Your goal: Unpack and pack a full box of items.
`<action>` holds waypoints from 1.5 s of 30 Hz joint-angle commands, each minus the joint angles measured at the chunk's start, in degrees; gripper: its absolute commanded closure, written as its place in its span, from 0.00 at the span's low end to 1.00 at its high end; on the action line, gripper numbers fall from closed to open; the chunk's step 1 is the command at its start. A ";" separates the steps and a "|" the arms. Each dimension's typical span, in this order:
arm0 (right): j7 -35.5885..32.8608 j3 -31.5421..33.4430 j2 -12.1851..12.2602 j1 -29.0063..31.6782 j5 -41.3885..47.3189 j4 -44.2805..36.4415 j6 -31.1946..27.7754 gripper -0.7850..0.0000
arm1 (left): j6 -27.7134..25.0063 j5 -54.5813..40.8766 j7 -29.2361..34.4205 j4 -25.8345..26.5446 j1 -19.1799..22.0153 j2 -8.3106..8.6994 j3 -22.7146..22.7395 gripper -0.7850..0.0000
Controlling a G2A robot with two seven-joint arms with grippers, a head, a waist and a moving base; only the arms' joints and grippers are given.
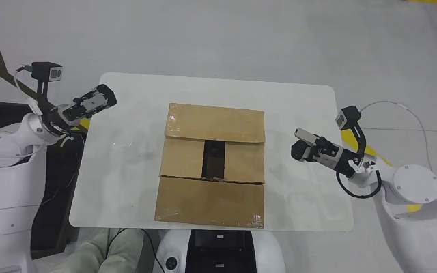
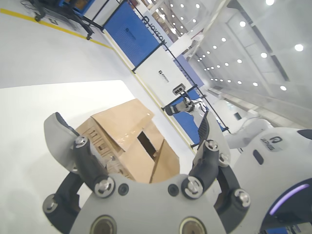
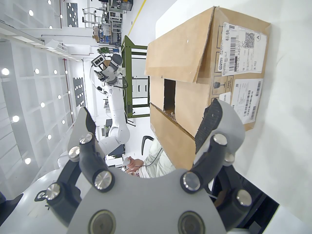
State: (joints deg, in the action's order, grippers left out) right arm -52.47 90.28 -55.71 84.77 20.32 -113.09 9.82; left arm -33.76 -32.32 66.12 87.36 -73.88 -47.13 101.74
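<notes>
Box (image 1: 212, 164) sits square midway along the table (image 1: 136, 177), with its near side at the near edge. Its two long flaps are half lifted and a dark slot (image 1: 214, 158) shows between the inner flaps, so nothing looks unpacked yet. Left fingers (image 2: 61, 132) hang spread wide at the table's left edge near the far corner, well apart from the box, and they point toward it with nothing between them. Right fingers (image 3: 209, 122) are spread too and hold nothing. They sit over the right side of the table and face the labelled end of the box, near it but not touching. The danger here, as I read it, is the flaps. They stand loose at an angle, and a finger coming in low could jam under the cardboard edge, or push the whole box across the smooth table instead of opening it. A pull from one side alone would likely swing the box round. A flap that is folded back and let go may also spring over the opening again and block the reach inside. What is inside is hidden, so I cannot tell how tightly it is packed.
</notes>
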 commanded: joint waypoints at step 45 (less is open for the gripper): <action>0.00 0.00 0.00 0.00 0.00 0.00 0.00 0.00 | 17.18 -12.61 11.94 2.48 -2.59 -2.24 -17.53 0.00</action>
State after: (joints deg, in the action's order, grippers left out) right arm -52.47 90.28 -55.71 84.77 20.32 -113.09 9.82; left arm -16.03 -45.36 77.95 89.73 -76.54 -49.27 84.86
